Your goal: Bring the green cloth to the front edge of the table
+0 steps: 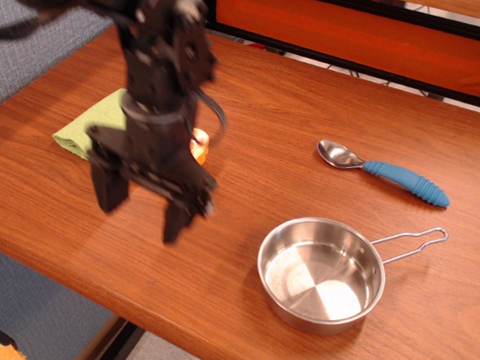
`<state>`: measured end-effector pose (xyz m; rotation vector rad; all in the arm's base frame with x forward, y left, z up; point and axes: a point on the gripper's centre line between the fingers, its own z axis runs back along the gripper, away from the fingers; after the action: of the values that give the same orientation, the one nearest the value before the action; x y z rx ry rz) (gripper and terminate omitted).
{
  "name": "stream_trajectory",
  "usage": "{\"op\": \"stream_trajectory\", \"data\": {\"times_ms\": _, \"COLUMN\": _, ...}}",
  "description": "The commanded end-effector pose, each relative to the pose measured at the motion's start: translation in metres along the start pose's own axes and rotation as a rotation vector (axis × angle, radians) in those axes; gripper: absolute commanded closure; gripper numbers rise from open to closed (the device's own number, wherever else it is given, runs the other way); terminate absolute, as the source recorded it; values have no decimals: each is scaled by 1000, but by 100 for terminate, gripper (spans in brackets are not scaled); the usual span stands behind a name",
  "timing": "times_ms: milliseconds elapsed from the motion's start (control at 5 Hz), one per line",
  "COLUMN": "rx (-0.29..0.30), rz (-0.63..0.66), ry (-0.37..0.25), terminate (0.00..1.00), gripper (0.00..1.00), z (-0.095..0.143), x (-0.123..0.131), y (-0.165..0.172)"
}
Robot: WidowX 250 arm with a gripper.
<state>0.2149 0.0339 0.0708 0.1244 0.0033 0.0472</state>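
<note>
The green cloth point(84, 127) lies flat at the left side of the wooden table point(287, 190), partly hidden behind the black arm. My gripper point(139, 206) hangs over the table in front of and to the right of the cloth, blurred by motion. Its two black fingers point(108, 192) point down and stand well apart, with nothing between them. It does not touch the cloth.
A steel pan point(321, 274) with a wire handle sits near the front right. A spoon with a blue handle point(381, 172) lies behind it. A small orange object point(198, 144) shows just behind the arm. The table's front edge runs below the gripper.
</note>
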Motion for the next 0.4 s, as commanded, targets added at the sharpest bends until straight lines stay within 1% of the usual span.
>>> {"op": "stream_trajectory", "data": {"times_ms": 0, "rx": 14, "rz": 25, "ry": -36, "terminate": 0, "gripper": 0, "z": 3, "x": 38, "y": 64}}
{"op": "stream_trajectory", "data": {"times_ms": 200, "rx": 14, "rz": 38, "ry": -63, "terminate": 0, "gripper": 0, "z": -6, "x": 55, "y": 95}}
